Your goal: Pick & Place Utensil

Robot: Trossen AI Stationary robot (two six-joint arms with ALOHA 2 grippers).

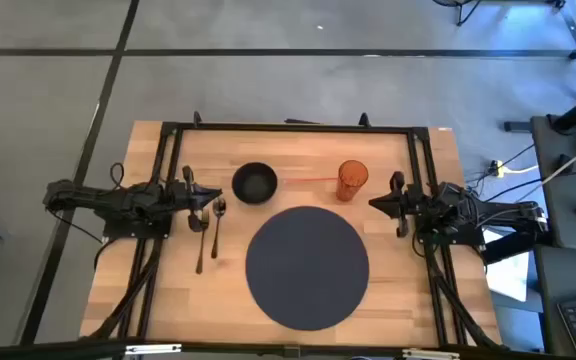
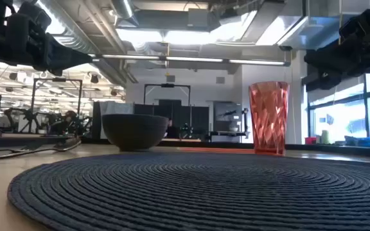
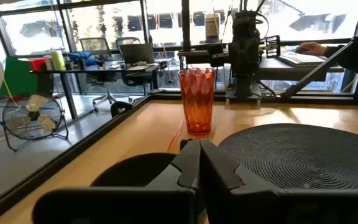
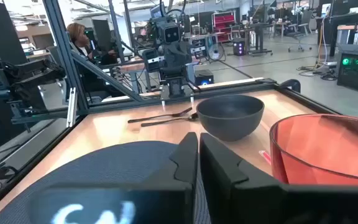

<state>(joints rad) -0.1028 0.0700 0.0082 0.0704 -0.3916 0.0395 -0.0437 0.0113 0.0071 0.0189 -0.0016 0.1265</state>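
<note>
Left gripper [image 1: 190, 192] fingers together, beside the utensils [image 1: 208, 228] | right gripper [image 1: 398, 203] also together, waiting by cup [image 1: 352, 180] | advice — spread the fingers, descend squarely across one handle.

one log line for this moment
left claw: shut, empty, beside two metal utensils | right claw: shut, by orange plastic cup | black bowl, round dark woven placemat: untouched

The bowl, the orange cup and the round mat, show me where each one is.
bowl [image 1: 255, 184], high view, on its dark inside.
orange cup [image 2: 268, 115], low view, on the middle of its ribbed wall.
round mat [image 1: 307, 266], high view, on its bare centre.
</note>
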